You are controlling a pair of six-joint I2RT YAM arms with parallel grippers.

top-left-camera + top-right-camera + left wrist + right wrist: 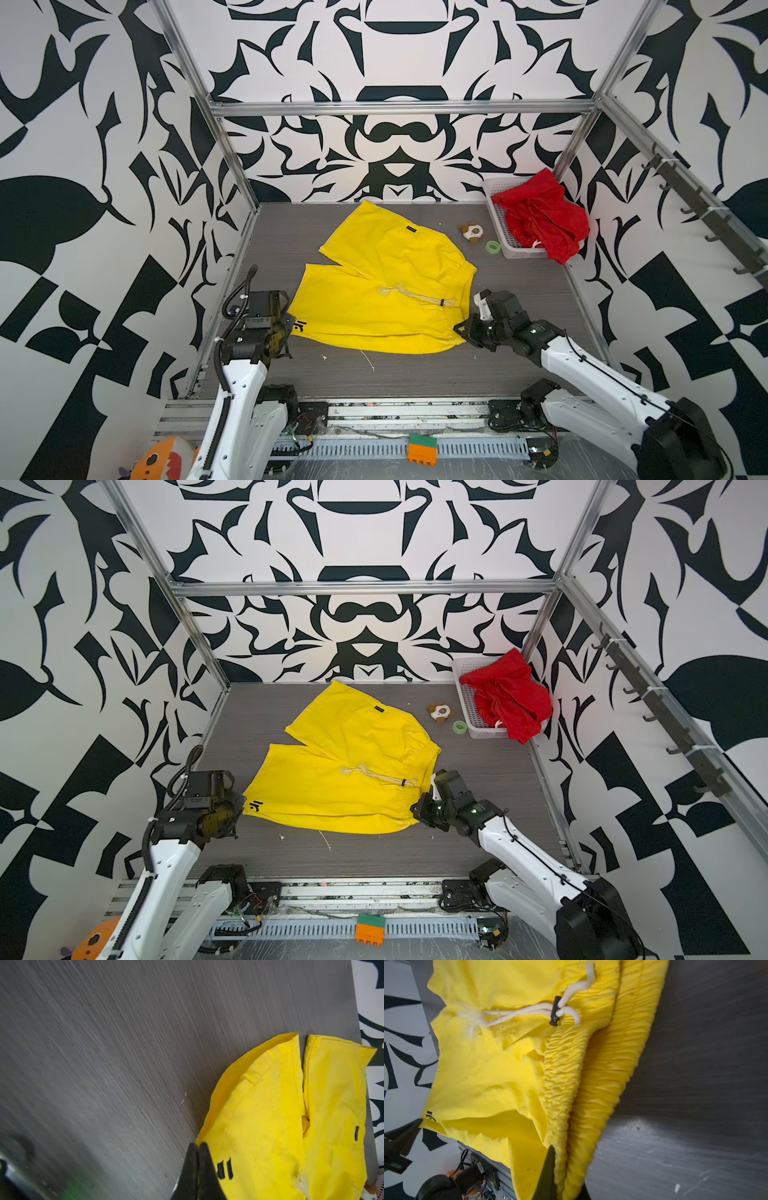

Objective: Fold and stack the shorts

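Note:
The yellow shorts [386, 291] [345, 766] lie spread flat mid-table, with the waistband to the right and the legs to the left. My left gripper [292, 323] [197, 1145] is shut on the near leg's hem corner, beside a small black mark. In the left wrist view the yellow shorts [280, 1126] fill one side. My right gripper [459, 330] [560, 1157] is shut on the gathered waistband of the yellow shorts [488, 1074], at its near end. The red shorts [540, 212] [507, 692] lie crumpled in the white basket [505, 237] at the back right and spill over its rim.
A small plush toy [472, 232] and a green tape roll [493, 246] lie just left of the basket. An orange and green block [422, 449] sits on the front rail. Patterned walls and metal frame bars enclose the grey table [415, 374].

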